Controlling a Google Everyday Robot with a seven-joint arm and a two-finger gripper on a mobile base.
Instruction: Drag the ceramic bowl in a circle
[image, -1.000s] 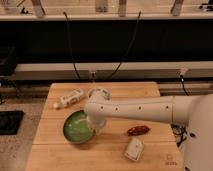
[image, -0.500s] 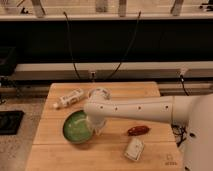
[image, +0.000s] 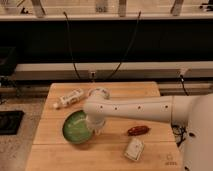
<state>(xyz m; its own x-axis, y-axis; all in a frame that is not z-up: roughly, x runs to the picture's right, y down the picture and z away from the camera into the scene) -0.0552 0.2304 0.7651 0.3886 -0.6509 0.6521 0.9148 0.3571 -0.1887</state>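
Holding steady over the last second, the scene shows no visible shift, suggesting the circular drag has paused or barely begun. Nearest, a white packet lies on the wooden bench, a reddish item just beyond it. At centre-left, the ceramic bowl sits with the gripper at its right rim; its grip cannot be told. Farther back lies a white bottle.
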